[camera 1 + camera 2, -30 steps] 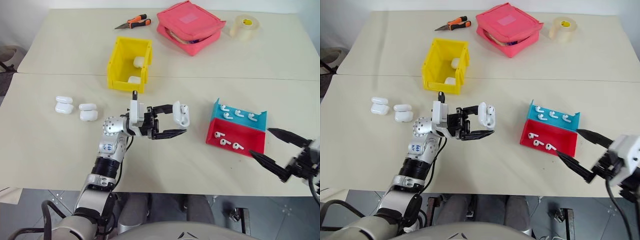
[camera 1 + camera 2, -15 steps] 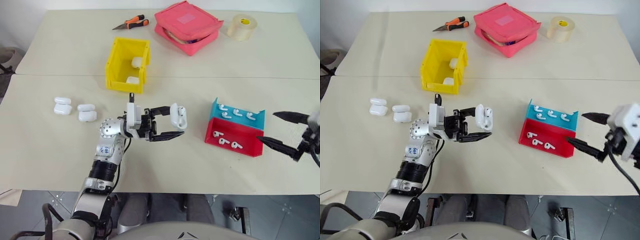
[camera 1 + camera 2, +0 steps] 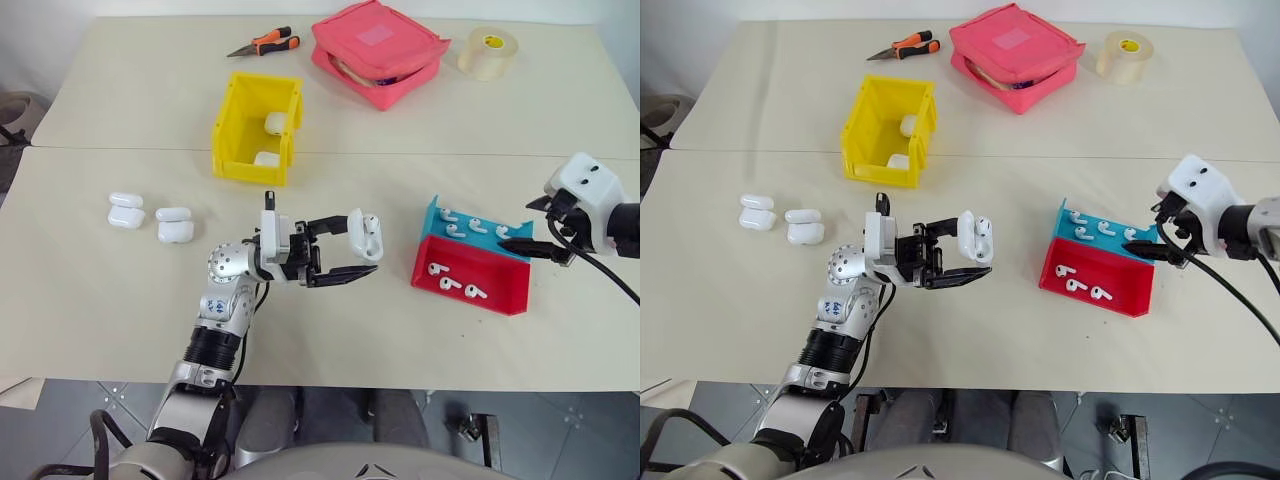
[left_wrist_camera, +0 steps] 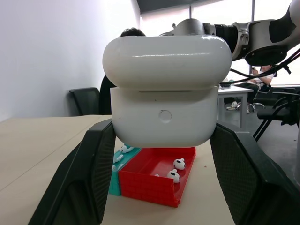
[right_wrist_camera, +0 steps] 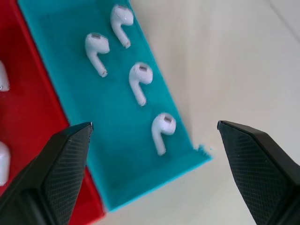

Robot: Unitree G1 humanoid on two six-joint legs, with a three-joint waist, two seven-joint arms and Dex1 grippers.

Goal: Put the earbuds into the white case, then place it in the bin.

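The counter (image 3: 120, 310) is pale cream and smooth, made of two tops pushed together with a thin seam running across, just past the left hand (image 3: 362, 252). That hand is closed tight on the white case (image 3: 366, 234), one black finger on each side, and holds it up above the counter with its lid shut. Past that hand sits the yellow bin (image 3: 256, 128) with two more white cases inside. Beside that hand's arm, two other white cases (image 3: 152, 217) lie on the counter. The right hand (image 3: 523, 226) is wide open and holds nothing. It hangs right over the blue end of the red-and-blue tray (image 3: 474, 281), and the earbuds (image 5: 139, 76) lie in a loose row just under its fingers. More earbuds lie in the red part. Far past both hands are a pink zip pouch (image 3: 380, 52), a roll of clear tape (image 3: 489, 52) and orange-handled pliers (image 3: 265, 44). Behind the case, the left wrist view shows a white wall, a black chair and another desk. The floor under the counter's near edge is grey.
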